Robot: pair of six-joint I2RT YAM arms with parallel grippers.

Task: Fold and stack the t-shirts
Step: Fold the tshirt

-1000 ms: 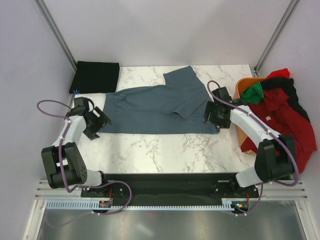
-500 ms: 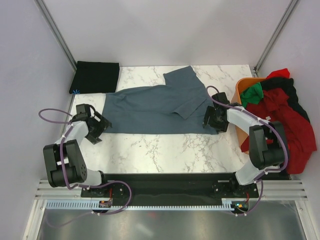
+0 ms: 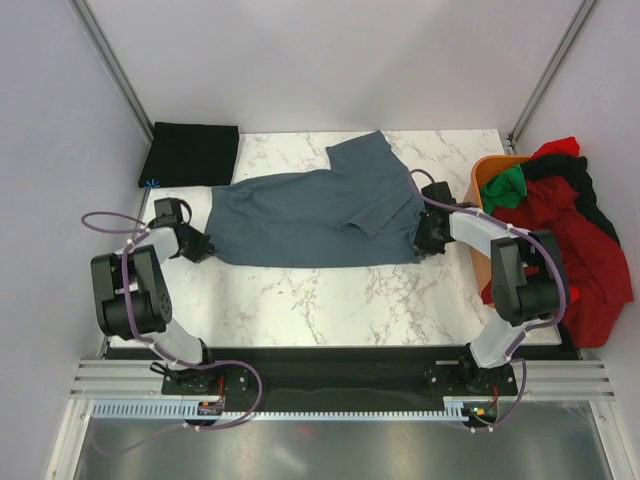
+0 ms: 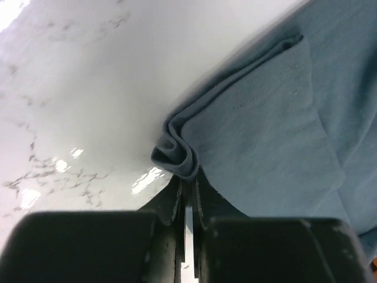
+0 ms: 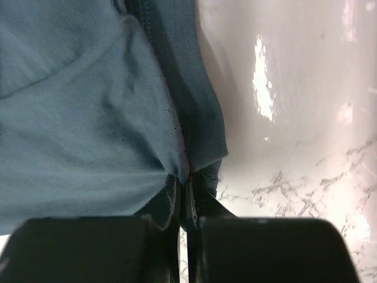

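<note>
Since a second ago both arms have moved in to the slate blue-grey t-shirt (image 3: 310,220) and their jaws, then spread wide, have closed. The left gripper (image 3: 200,245) now sits at the shirt's near left corner, its fingers (image 4: 171,203) pressed almost together and pinching a bunched fold of the fabric. The right gripper (image 3: 428,243) is at the shirt's near right corner, its fingers (image 5: 169,200) pinching the hem edge.

The shirt lies spread across the marble table (image 3: 330,300), one sleeve folded over its right part. A folded black t-shirt (image 3: 190,153) lies just beyond the shirt's left end. To the shirt's right stands an orange basket (image 3: 485,175), with a green t-shirt (image 3: 508,187) and a red t-shirt (image 3: 565,240) draped over it.
</note>
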